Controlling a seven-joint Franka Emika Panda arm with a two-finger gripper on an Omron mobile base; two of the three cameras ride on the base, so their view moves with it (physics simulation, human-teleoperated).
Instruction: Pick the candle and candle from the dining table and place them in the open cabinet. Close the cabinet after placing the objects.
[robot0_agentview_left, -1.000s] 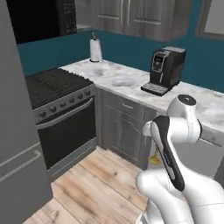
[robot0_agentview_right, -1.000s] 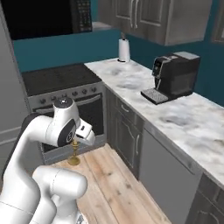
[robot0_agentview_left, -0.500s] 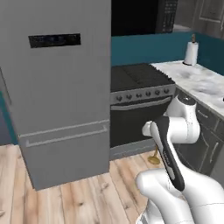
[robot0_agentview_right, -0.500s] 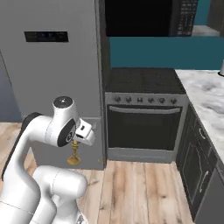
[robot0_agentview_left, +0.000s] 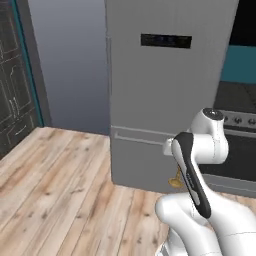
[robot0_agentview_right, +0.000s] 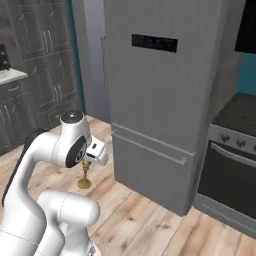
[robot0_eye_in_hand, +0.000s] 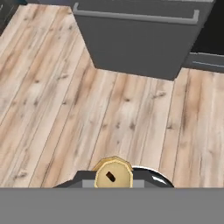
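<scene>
My gripper (robot0_agentview_right: 86, 163) is shut on one candle, held upright just in front of the arm's folded elbow. Its brass-gold stemmed holder (robot0_agentview_right: 84, 176) hangs below the hand, above the wooden floor. A bit of the same brass holder (robot0_agentview_left: 175, 182) peeks out from behind the arm in the left base view. In the hand view, the holder's brass top (robot0_eye_in_hand: 113, 173) shows from above, with floor planks far beneath it. The other candle, the dining table and the cabinet are out of view.
A tall grey fridge (robot0_agentview_right: 165, 100) with a dark display stands straight ahead, its lower drawer (robot0_eye_in_hand: 135, 35) close to the hand. A stove (robot0_agentview_right: 230, 165) sits to its right. Dark panelled cabinets (robot0_agentview_right: 45, 65) line the left wall. Wooden floor (robot0_agentview_left: 60, 190) stretches to the left.
The whole picture has swung: the base has turned left, away from the counter with the coffee machine, past the stove, to face the fridge. The candle stays in the shut gripper.
</scene>
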